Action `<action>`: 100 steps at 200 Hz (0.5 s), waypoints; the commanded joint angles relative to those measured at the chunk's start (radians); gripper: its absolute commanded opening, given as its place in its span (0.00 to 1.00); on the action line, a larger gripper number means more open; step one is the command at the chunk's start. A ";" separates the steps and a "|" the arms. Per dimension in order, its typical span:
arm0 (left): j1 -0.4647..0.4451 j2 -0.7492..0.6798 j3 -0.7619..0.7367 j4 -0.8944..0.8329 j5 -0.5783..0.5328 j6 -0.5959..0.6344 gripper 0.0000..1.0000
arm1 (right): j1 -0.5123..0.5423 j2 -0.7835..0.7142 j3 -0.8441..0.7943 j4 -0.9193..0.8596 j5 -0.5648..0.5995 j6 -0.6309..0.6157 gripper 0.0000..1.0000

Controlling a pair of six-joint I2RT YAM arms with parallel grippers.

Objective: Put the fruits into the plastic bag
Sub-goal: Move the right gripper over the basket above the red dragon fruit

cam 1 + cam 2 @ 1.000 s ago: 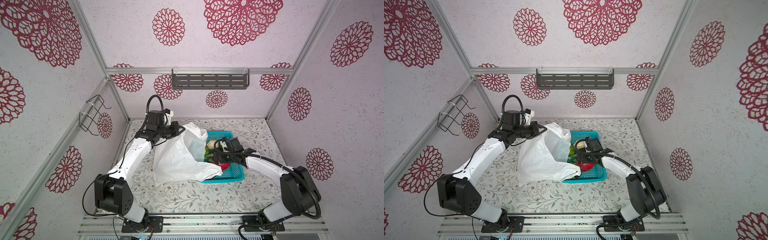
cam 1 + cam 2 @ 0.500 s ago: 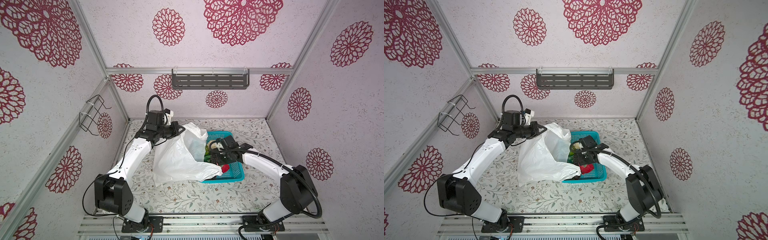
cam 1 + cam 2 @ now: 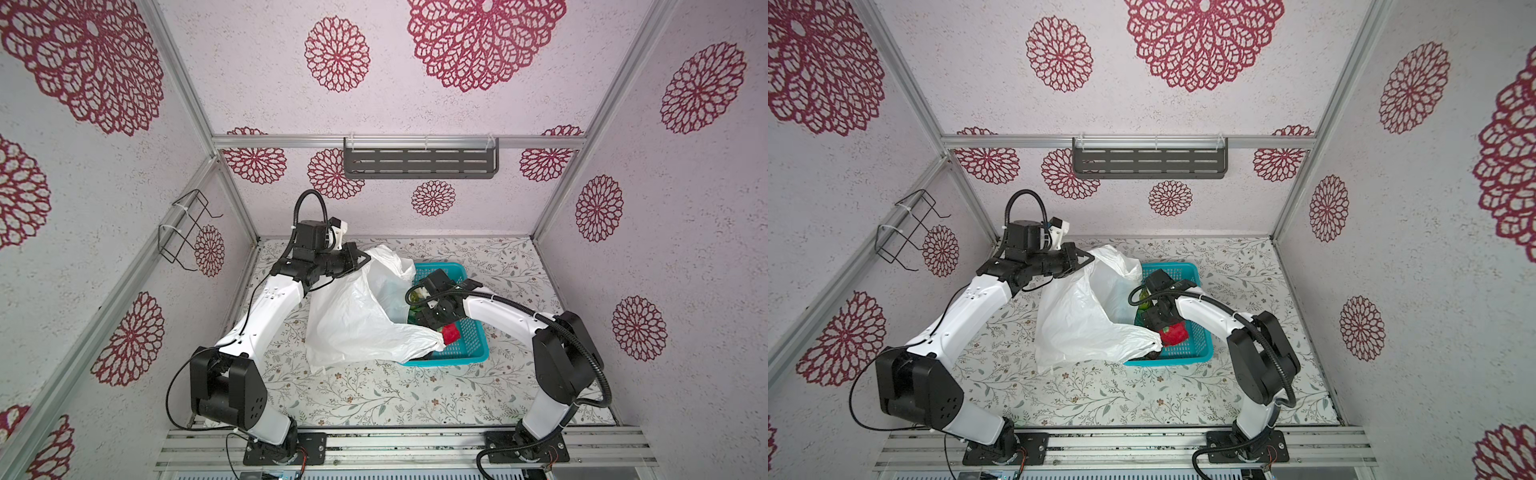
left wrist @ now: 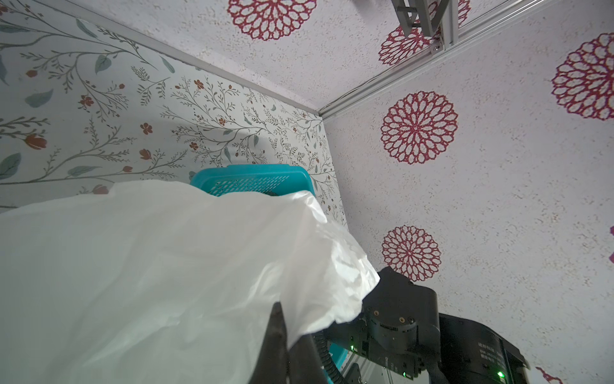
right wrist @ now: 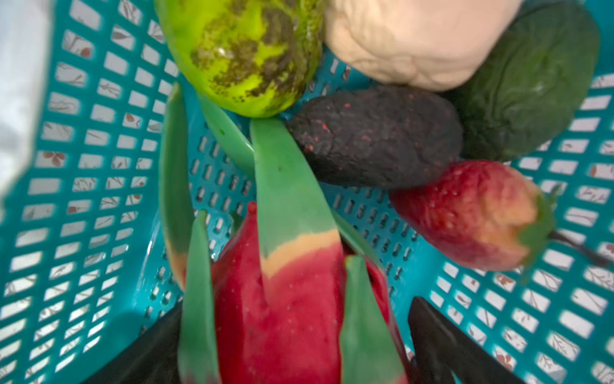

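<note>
Counter [image 3: 374, 395]: floral-printed surface; carries the bag and basket.

Left arm [image 3: 270, 307]: reaches toward the back of the counter. Left jaws together, clamped on the bag's top edge and holding it raised. The left wrist view shows white film bunched beside one dark finger [image 4: 275, 332].

Right arm [image 3: 498, 307]: reaches into the basket from the right. Right jaws wide apart and pointed down, with the black fingers [image 5: 448, 349] on either side of the red-green fruit. Cannot tell whether they touch it.

Bag [image 3: 353, 320]: white and crinkled, standing on the counter just left of the basket. Its top is lifted. In both top views a lower flap drapes over the basket's near-left corner [image 3: 1142, 345].

Basket [image 3: 457, 357]: teal and perforated, right of centre on the counter. It holds all the fruits seen.

Fruits, right wrist view:
- Red-green fruit [image 5: 282, 316]: red body with long green leaves, lying between the fingers. It shows red beside the bag flap in a top view [image 3: 451, 332].
- Cream fruit [image 5: 415, 40]: lumpy, touching the dark green and near-black ones.
- Light green fruit [image 5: 246, 56]: mottled, beside the cream one.
- Dark green fruit [image 5: 531, 83]: wrinkled, against the basket wall.
- Near-black fruit [image 5: 375, 136]: middle of the basket floor.
- Strawberry [image 5: 465, 216]: just beside the near-black fruit.
</note>
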 commanded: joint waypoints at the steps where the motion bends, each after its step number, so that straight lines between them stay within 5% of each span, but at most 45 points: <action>1: 0.005 0.014 0.026 0.004 0.013 0.018 0.00 | -0.005 0.084 -0.026 -0.083 0.023 0.008 0.99; 65: 0.005 0.007 0.017 0.005 0.005 0.015 0.00 | -0.004 0.126 -0.092 -0.010 -0.081 0.055 0.98; 84: 0.005 0.005 0.019 0.005 0.004 0.015 0.00 | -0.007 0.090 -0.110 0.043 -0.110 0.068 0.84; 100: 0.005 0.004 0.020 0.003 0.005 0.014 0.00 | -0.016 0.045 -0.112 0.087 -0.152 0.073 0.57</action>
